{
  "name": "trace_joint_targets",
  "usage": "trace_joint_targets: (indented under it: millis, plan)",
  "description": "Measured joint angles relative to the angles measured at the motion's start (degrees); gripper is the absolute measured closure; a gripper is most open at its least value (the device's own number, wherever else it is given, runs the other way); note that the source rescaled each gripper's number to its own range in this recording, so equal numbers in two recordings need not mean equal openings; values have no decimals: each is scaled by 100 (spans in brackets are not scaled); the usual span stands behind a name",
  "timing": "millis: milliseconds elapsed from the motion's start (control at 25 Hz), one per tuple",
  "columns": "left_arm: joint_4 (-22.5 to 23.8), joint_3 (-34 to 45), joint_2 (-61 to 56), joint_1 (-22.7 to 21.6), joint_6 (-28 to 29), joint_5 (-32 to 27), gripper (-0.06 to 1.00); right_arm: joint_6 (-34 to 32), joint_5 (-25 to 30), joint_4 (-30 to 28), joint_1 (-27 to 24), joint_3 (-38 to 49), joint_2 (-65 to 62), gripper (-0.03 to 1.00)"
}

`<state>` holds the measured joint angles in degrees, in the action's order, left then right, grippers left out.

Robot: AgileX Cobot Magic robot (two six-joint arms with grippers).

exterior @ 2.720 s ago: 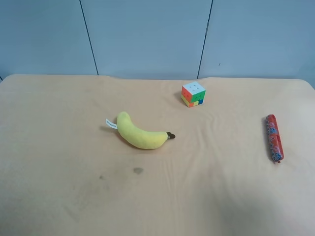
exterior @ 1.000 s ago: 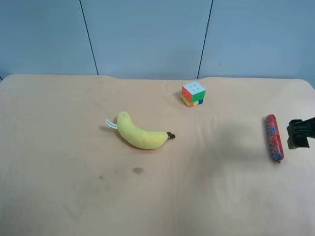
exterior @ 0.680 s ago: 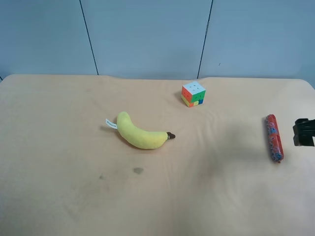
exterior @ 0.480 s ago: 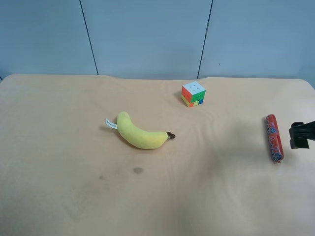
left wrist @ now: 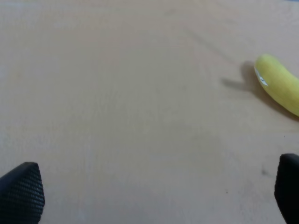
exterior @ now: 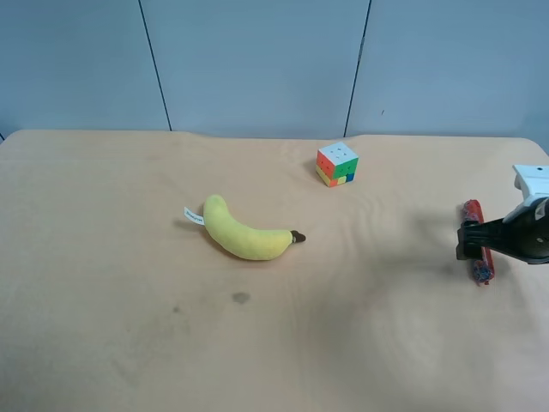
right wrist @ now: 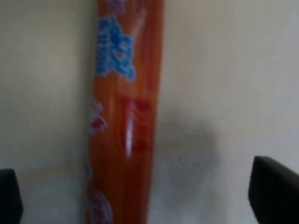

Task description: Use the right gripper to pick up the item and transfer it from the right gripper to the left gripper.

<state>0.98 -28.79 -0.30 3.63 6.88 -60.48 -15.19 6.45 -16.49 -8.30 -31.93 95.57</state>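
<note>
The item [exterior: 473,215], a slim red stick with blue-white prints, lies on the tan table [exterior: 129,343] near the exterior high view's right edge. My right gripper [exterior: 485,244], black with a white housing, hangs over the item's middle and hides part of it. In the right wrist view the item [right wrist: 126,116] runs lengthwise between the two wide-apart fingertips of the right gripper [right wrist: 142,198], which is open, touching nothing. My left gripper [left wrist: 154,193] is open over bare table, out of the exterior high view.
A yellow plush banana [exterior: 244,233] lies near the table's middle, and its end [left wrist: 279,88] shows in the left wrist view. A multicoloured puzzle cube [exterior: 337,163] stands toward the back. The wall panels [exterior: 257,60] rise behind the table's far edge.
The right gripper has come in from the exterior high view's right edge and now stands over the item's middle. The item, banana and cube have not moved.
</note>
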Motion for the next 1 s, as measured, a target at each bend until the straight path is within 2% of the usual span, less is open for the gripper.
trace_joint_targets:
  millis: [200,440,1000]
  plan:
    - [0,0,0,0,0,0,-5,-47,-645,57,0,20,380,-1]
    - [0,0,0,0,0,0,-5,-58,-843,74,22,20,433,-1]
    - [0,0,0,0,0,0,-5,-237,-1324,317,537,67,740,2]
